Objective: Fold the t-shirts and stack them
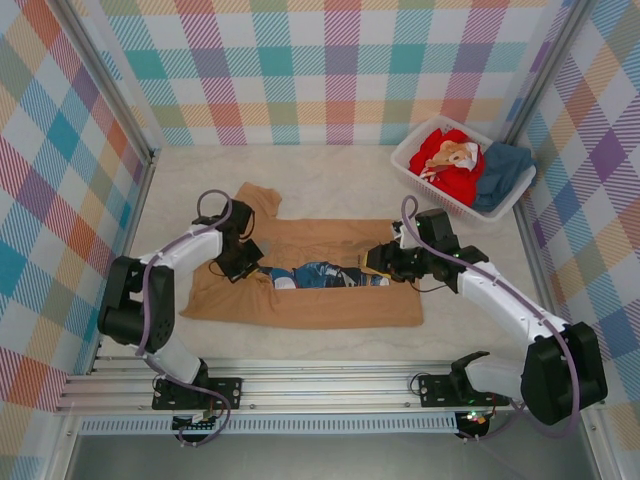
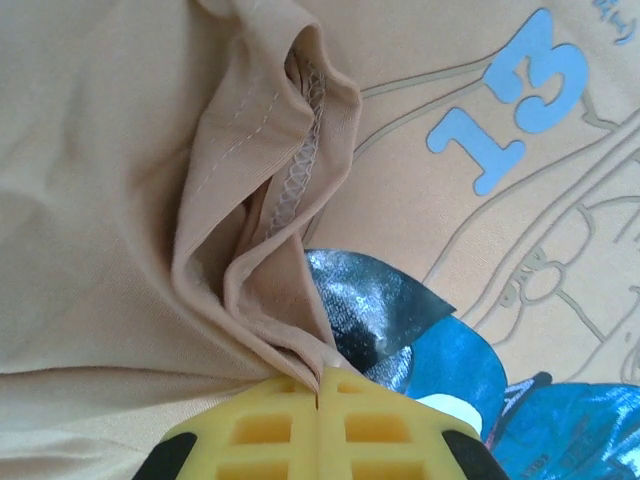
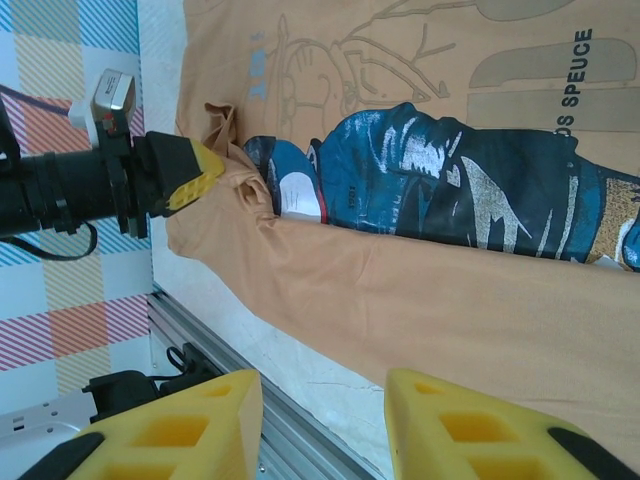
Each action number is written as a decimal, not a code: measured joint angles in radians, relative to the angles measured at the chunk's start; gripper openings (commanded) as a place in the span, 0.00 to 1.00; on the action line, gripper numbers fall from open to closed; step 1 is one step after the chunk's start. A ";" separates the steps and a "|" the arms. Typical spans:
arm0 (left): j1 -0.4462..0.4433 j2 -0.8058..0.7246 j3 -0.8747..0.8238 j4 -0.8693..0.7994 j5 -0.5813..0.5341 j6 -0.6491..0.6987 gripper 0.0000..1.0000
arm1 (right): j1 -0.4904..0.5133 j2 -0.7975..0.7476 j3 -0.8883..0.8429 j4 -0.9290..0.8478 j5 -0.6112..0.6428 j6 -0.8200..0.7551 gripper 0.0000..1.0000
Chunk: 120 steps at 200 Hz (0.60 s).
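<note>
1. The walls (image 1: 320, 70) around the cell are covered in a pastel plaid of teal, orange, purple and yellow squares.
2. The bench (image 1: 330, 180) is a pale cream, faintly mottled surface; a ribbed aluminium rail (image 1: 320, 395) runs along its near edge.
3. The tan-brown t-shirt (image 1: 330, 305) lies in the middle of the bench, its near part doubled over into a long smooth band. The cloth is thin and soft, with stitched hems.
4. A white slatted plastic basket (image 1: 404, 152) sits in the far right corner, holding a crumpled red t-shirt (image 1: 450, 165) and, to its right, a dark teal t-shirt (image 1: 505, 172).
5. The shirt's glossy blue-and-white cartoon print (image 3: 450, 180) shows above the fold, with a pale blue "13" (image 2: 515, 105) beside it.
6. The left gripper (image 2: 320, 385) is closed, its yellow pads pinching a bunched ridge of the tan cloth.
7. The right gripper (image 3: 325, 395) hangs over the shirt's right end, yellow fingers apart and holding nothing.
</note>
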<state>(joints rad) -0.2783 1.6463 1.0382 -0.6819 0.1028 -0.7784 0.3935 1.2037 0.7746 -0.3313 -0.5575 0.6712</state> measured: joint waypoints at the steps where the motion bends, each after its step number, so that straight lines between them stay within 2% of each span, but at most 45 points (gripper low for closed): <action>1: 0.000 0.005 0.003 -0.003 0.000 0.002 0.05 | 0.000 0.000 0.000 0.000 0.000 0.000 0.36; 20: -0.005 0.062 0.040 -0.048 -0.005 0.016 0.08 | 0.000 0.000 0.001 -0.002 0.000 0.000 0.36; 38: -0.008 0.083 0.045 -0.084 -0.016 0.031 0.22 | 0.000 0.000 0.001 -0.003 0.000 0.000 0.36; 53: -0.010 0.083 0.045 -0.109 -0.018 0.028 0.28 | 0.000 0.000 0.001 -0.005 0.000 0.000 0.36; 90: -0.028 0.083 0.046 -0.126 -0.018 0.025 0.29 | 0.000 0.000 0.001 -0.006 0.003 0.000 0.35; 120: -0.060 0.085 0.068 -0.129 -0.016 0.010 0.22 | 0.000 0.000 0.001 -0.007 0.005 -0.003 0.35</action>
<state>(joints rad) -0.3382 1.7309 1.1057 -0.8112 0.0864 -0.7681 0.3935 1.2034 0.7753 -0.3382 -0.5529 0.6685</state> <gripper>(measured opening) 0.245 0.353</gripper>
